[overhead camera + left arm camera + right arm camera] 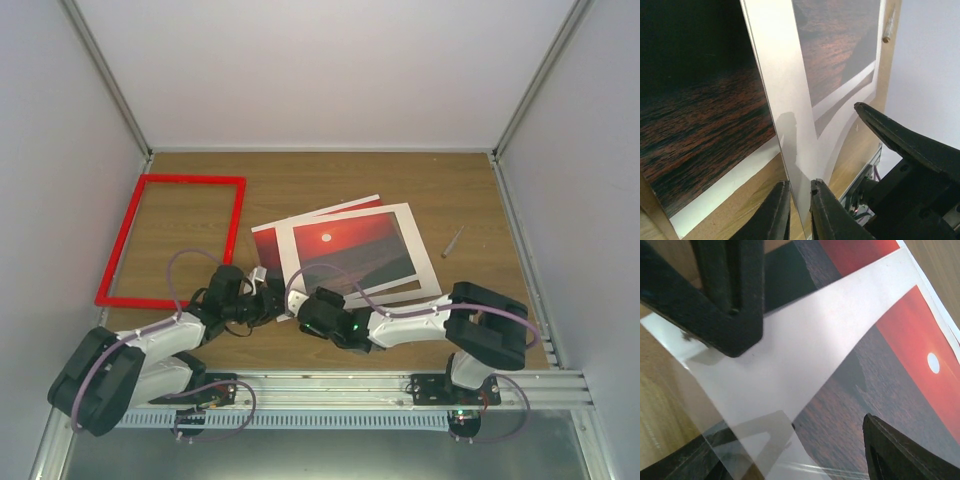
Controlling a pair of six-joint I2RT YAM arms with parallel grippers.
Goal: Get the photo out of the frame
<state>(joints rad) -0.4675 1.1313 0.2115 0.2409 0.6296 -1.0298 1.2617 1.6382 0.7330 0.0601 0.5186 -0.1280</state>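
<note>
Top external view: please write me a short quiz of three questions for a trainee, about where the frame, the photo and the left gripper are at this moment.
1. True or false: the photo lies inside the frame.
2. What does the left gripper pinch? A: the edge of the white mat. B: the rim of the frame. C: nothing, it is wide open.
3. Fill in: seen from the top external camera, the frame lies to the ___ of the photo.

Key: 1 false; 2 A; 3 left.
</note>
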